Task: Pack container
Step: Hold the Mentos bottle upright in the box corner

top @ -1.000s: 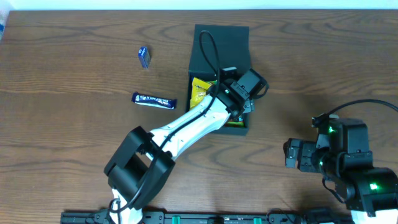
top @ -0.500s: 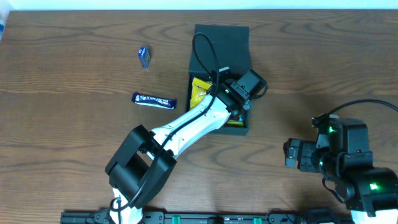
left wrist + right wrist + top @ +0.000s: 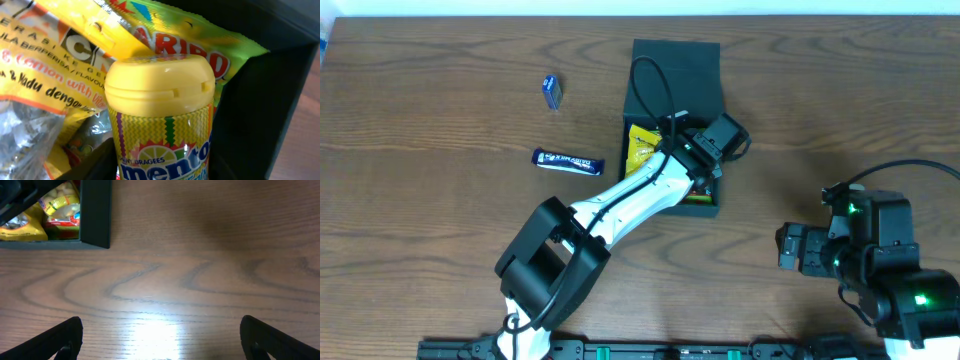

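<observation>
Two things to get right here, by the look of it: seat the yellow-capped Mentos bottle (image 3: 160, 110) fully down in the free corner beside the Haribo bag (image 3: 200, 45) and the yellow lemon packet (image 3: 47, 65), and release only once settled. Then lift straight up, to avoid dragging packets out or catching the dark wall.

Left end effector (image 3: 705, 165) reaching down inside the container (image 3: 672, 70), upper centre of the overhead frame, lid flap lying open toward the top edge. Bottle right in front in the wrist view, but only fingertips in sight there, one on each side, so cannot tell whether pinching or spread.

Right end effector (image 3: 160, 345) spread wide, nothing between, low over bare worktop (image 3: 200, 255) at lower right, well apart from the container. Outside, at upper left: a blue bar (image 3: 567, 161) and a small blue packet (image 3: 552, 91).
</observation>
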Robot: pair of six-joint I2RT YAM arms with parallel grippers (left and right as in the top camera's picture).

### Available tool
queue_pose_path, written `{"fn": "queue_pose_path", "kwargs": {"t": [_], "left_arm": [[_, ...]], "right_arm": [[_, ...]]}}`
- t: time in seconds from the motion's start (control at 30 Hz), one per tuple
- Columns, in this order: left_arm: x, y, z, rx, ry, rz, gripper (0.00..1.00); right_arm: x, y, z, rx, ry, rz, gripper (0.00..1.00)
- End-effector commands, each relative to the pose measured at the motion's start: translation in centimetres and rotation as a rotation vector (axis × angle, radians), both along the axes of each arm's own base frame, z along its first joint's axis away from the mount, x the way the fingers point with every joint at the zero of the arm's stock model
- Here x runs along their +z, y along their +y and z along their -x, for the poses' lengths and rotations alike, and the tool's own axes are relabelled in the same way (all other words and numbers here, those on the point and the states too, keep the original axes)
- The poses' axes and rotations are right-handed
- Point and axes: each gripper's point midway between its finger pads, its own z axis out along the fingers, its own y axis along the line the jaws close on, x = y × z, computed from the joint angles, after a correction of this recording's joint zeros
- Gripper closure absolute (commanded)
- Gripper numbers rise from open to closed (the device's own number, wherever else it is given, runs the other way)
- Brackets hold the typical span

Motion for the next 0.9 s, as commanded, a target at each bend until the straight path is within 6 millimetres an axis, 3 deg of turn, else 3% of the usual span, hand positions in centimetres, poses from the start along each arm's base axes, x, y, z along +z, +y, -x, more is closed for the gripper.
{"fn": "queue_pose_path", "kwargs": {"t": [0.0,0.23,0.53,0.67,0.87], "left_arm": [[-0.6,-0.1,-0.4,0.004,0.007,-0.009,0.62],[-0.2,-0.7,-0.5,-0.042,0.003,-0.005,0.76],[3.4,-1.4,0.4,-0.282,0.045,-0.093,0.85],[3.3,-2.2,2.3,-0.382,0.113,-0.082,0.84],[3.1,-2.9,3.3,-0.436,0.121,-0.092,0.83]], "right_arm": [[0.1,-0.2,0.0,-0.018,-0.004,-0.006,0.01],[0.1,-0.2,0.0,-0.018,-0.004,-0.006,0.01],[0.1,-0.2,0.0,-0.018,-0.004,-0.006,0.01],[0.1,-0.2,0.0,-0.018,-0.004,-0.006,0.01],[0.1,-0.2,0.0,-0.018,-0.004,-0.006,0.01]]}}
